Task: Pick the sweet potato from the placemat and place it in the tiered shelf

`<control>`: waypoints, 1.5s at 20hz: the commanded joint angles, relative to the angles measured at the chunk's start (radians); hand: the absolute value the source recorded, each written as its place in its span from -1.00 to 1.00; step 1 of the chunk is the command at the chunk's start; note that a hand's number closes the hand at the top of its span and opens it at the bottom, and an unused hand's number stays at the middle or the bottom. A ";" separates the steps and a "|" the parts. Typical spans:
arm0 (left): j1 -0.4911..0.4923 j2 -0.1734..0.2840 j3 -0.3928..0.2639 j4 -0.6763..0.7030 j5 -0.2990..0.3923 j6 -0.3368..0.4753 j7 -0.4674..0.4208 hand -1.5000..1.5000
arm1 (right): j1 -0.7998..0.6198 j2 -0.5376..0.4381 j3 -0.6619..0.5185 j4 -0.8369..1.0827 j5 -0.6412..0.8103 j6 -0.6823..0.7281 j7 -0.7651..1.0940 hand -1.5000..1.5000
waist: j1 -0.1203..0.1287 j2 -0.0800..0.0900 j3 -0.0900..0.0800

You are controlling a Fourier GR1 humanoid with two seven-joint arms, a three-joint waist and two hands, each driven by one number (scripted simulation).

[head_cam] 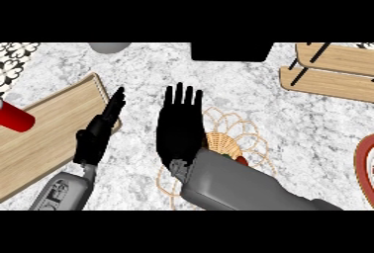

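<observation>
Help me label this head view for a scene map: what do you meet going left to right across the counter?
Red cup → wooden board → left hand → right hand → woven placemat → tiered shelf. The sweet potato is mostly hidden under the right forearm, so I leave it out.

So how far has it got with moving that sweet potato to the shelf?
Nothing looks done yet. The right hand hovers open over the woven placemat, its forearm hiding most of it; only a reddish bit, maybe the sweet potato, peeks out. The left hand holds nothing. Grasping and carrying to the tiered shelf remain.
</observation>
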 commanded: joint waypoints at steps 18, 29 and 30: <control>-0.013 -0.022 0.023 0.006 -0.025 -0.007 0.011 0.00 | 0.016 0.025 0.087 0.117 -0.012 -0.073 0.242 -1.00 | 0.001 0.000 0.000; -0.033 -0.032 0.038 0.022 -0.024 -0.032 0.017 0.00 | 0.016 0.025 0.097 0.208 -0.025 -0.089 0.242 -1.00 | 0.003 0.006 0.001; -0.022 -0.005 0.054 -0.005 -0.008 -0.052 0.033 0.00 | 0.025 0.025 0.095 0.189 -0.023 -0.063 0.242 -1.00 | 0.001 0.001 0.001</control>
